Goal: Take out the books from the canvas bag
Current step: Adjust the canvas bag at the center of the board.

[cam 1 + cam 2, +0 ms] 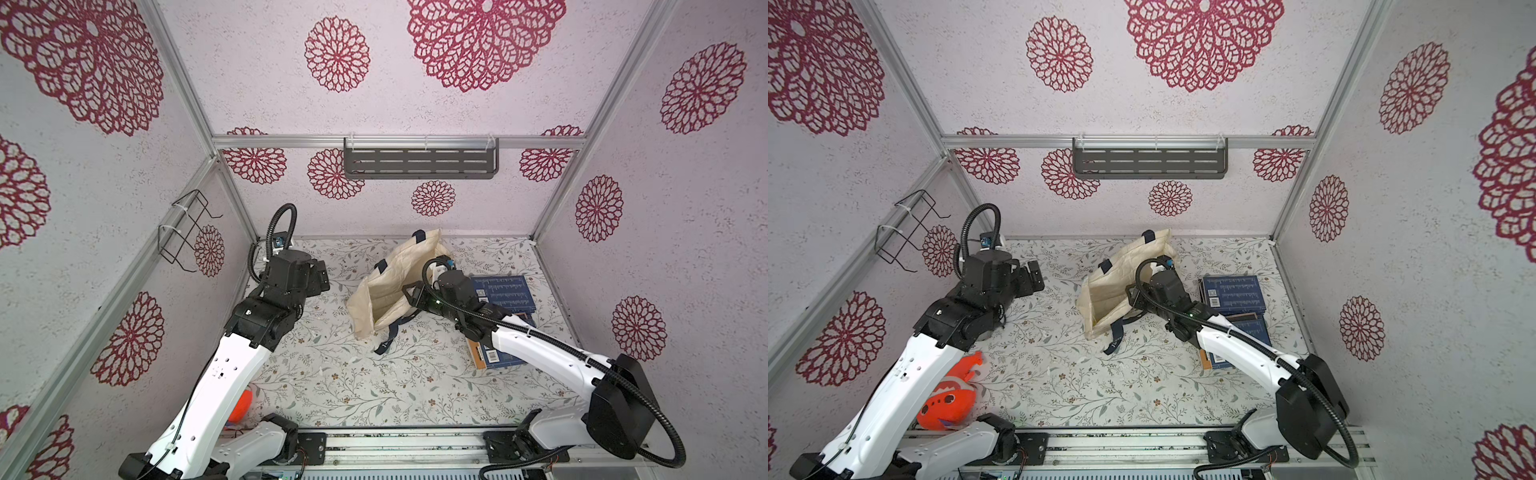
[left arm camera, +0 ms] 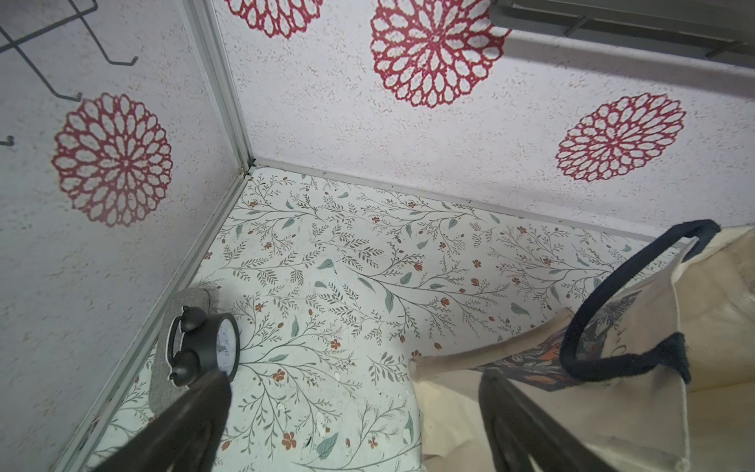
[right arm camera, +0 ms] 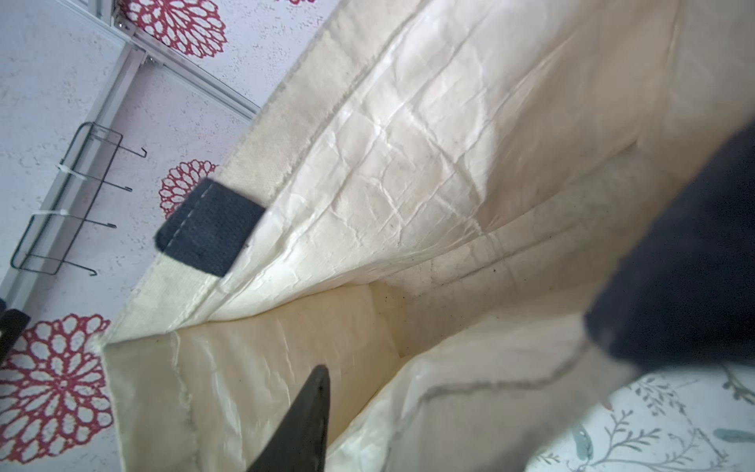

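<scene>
Right gripper [image 1: 409,294] at canvas bag [image 1: 388,278] mouth, jaw gap unclear, books [image 1: 505,293] beside its wrist

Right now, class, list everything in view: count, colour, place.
canvas bag: one, cream, navy handles, mid-table, mouth open.
books: several, dark blue, two piles right of bag.
plush toy: one, orange, near edge, beside left arm.
alarm clock: one, black, by left wall.
wire rack: one, black, left wall.
shelf: one, grey, back wall.
table: one, white floral print, under everything.
left gripper: one, black, open, left of bag.
right gripper: one, black, at bag's mouth.
</scene>
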Robot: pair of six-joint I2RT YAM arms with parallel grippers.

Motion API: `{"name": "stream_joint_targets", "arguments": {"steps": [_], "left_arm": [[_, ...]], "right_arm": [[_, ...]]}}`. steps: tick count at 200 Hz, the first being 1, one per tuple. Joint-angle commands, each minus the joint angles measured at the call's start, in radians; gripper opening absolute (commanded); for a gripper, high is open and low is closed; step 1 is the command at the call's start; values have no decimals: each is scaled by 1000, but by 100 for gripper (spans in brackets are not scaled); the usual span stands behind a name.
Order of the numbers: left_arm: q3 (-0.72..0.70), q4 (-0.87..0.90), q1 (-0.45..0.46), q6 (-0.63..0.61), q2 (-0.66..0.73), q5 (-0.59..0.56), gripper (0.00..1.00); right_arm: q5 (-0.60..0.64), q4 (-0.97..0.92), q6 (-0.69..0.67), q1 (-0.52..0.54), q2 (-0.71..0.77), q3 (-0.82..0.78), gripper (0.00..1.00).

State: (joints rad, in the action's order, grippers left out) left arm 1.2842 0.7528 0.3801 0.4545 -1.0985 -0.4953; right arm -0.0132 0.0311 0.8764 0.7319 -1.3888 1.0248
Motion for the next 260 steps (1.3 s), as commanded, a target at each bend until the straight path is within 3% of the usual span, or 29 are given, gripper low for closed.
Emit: {"name": "stream_joint_targets", "arguments": {"steps": [1,183,230,242,260], "left_arm": [[-9,-15,-19,21,10,21,98],[-65,-61,-74,60,17,84,98],[-97,-94,-83,63,48,91,98],[-115,-113,-86,64,62,92,98],[-143,-136,-91,66,82,93,98]], "right_arm": [[-11,6,-20,-12,41,40,44],[-1,-65,-94,-12,183,73,80],[58,-95,-168,-12,261,72,88],[83,-102,-201,-14,284,70,98],[135,-111,-246,-14,330,56,99]]}}
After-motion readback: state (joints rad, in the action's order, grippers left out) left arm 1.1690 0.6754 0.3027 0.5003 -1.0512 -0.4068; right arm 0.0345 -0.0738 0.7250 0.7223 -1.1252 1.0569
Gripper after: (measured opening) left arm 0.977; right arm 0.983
